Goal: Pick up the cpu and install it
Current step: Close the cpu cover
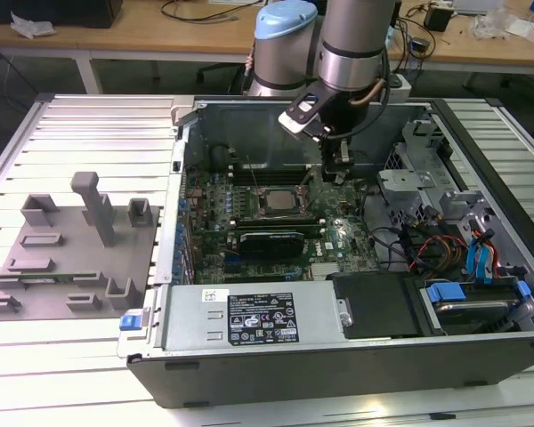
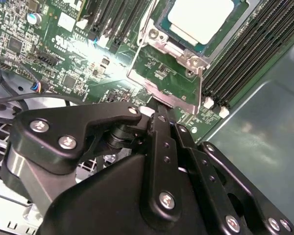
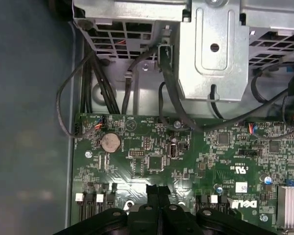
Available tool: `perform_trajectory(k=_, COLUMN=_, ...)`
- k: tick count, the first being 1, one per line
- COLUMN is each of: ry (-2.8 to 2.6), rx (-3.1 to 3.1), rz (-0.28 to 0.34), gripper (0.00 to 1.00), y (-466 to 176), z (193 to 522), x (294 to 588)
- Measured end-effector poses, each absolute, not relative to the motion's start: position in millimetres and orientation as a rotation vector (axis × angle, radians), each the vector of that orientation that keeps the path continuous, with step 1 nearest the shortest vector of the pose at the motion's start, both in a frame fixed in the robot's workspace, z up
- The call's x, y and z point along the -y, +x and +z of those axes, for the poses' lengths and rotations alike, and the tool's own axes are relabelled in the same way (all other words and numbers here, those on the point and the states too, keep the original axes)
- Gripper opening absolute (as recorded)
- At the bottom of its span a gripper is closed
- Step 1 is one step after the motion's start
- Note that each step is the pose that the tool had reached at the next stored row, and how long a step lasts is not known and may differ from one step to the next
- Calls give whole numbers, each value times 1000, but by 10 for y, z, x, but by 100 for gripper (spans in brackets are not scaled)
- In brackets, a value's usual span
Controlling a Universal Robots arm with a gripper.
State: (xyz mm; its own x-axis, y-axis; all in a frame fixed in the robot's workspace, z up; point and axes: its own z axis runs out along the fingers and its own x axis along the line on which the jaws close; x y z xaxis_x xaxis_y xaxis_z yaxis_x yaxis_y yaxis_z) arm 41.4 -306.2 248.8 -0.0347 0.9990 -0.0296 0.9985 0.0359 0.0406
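1. Inside the open computer case, near the motherboard's middle toward the back wall, the cpu sits flat in its socket. It is square, with a silvery-white metal top.
2. Second wrist view: the cpu lies inside the socket frame, which is bare shiny metal with round fasteners at its corners. A thin wire lever runs along one side of the frame.
3. The gripper hangs over the board just off the socket, on the exterior view's right. It is apart from the cpu.
4. In both wrist views the black fingers are pressed together and nothing is visible between them. The gripper tip is near the frame's outer plate edge; I cannot tell whether it touches.
5. Long black memory slots with white end clips flank the socket.
6. First wrist view: the gripper points at the green board. A round silver coin cell and a finned metal heatsink sit on it.
7. Loose black cables drape from the perforated sheet-metal drive cage down to the board's edge.
8. A grey metal power supply with a large black label runs along the case's front wall.
9. A grey plastic fixture with blocks and posts lies on the slatted metal table, outside the case on the exterior view's left.
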Motion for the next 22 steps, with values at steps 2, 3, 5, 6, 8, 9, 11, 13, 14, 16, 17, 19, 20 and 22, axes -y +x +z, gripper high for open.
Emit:
perform_trajectory(k=2, ry=2148, rx=-2224, rz=20, gripper=11, y=404, z=2489, x=3053)
perform_trajectory(k=3, ry=2151, rx=-2227, rz=28, gripper=11, y=404, z=2486, x=3045)
perform_trajectory(k=5, ry=2156, rx=-2232, rz=42, gripper=11, y=404, z=2476, x=3011)
perform_trajectory(k=6, ry=2156, rx=-2232, rz=48, gripper=11, y=403, z=2472, x=3001)
perform_trajectory(k=8, ry=2147, rx=-2222, rz=68, gripper=11, y=373, z=2466, x=2993)
perform_trajectory(k=9, ry=2143, rx=-2218, rz=79, gripper=11, y=358, z=2464, x=2990)
perform_trajectory(k=11, ry=2139, rx=-2214, rz=86, gripper=11, y=334, z=2462, x=2986)
perform_trajectory(k=13, ry=2135, rx=-2210, rz=93, gripper=11, y=303, z=2459, x=2981)
perform_trajectory(k=14, ry=2133, rx=-2208, rz=98, gripper=11, y=285, z=2459, x=2980)
perform_trajectory(k=16, ry=2129, rx=-2203, rz=107, gripper=11, y=256, z=2456, x=2977)
perform_trajectory(k=17, ry=2127, rx=-2201, rz=111, gripper=11, y=240, z=2454, x=2977)
perform_trajectory(k=19, ry=2123, rx=-2197, rz=119, gripper=11, y=213, z=2451, x=2976)
perform_trajectory(k=20, ry=2120, rx=-2195, rz=123, gripper=11, y=196, z=2448, x=2975)
perform_trajectory(k=22, ry=2113, rx=-2187, rz=138, gripper=11, y=140, z=2439, x=2974)
